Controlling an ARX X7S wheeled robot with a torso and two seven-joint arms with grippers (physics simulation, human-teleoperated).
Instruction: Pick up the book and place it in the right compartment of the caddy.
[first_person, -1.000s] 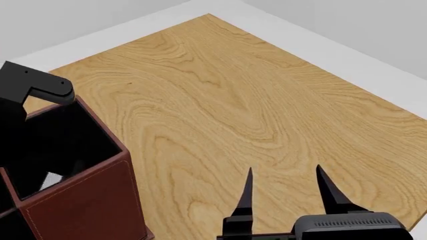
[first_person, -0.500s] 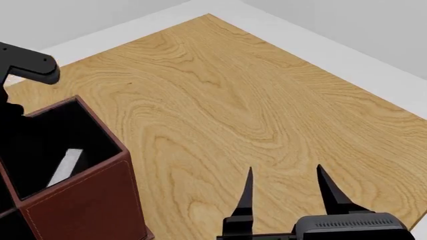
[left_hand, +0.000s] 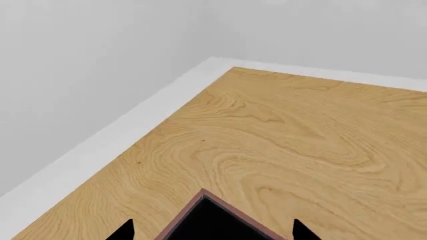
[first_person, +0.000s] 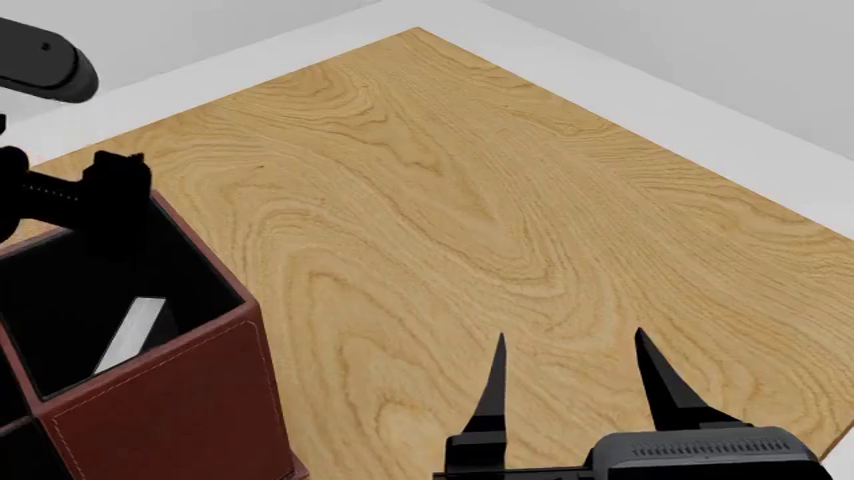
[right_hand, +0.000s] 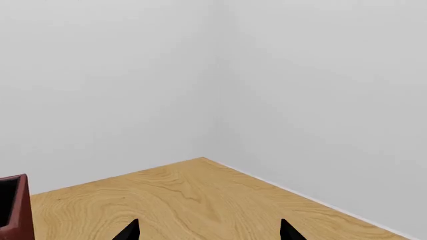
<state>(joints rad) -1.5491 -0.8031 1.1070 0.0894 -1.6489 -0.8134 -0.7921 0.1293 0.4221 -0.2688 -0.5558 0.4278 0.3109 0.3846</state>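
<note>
Thick black hardcover book (first_person: 130, 336) leans inside the dark red-brown leather-look caddy (first_person: 174, 410); the spread, empty left end effector (left_hand: 212, 231) could clip the rim.

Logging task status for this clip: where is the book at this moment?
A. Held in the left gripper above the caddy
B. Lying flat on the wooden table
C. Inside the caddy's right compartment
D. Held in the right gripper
C. In the head view the book's white page edge shows inside the right compartment of the caddy; the left gripper above it and the right gripper hold nothing.
</note>
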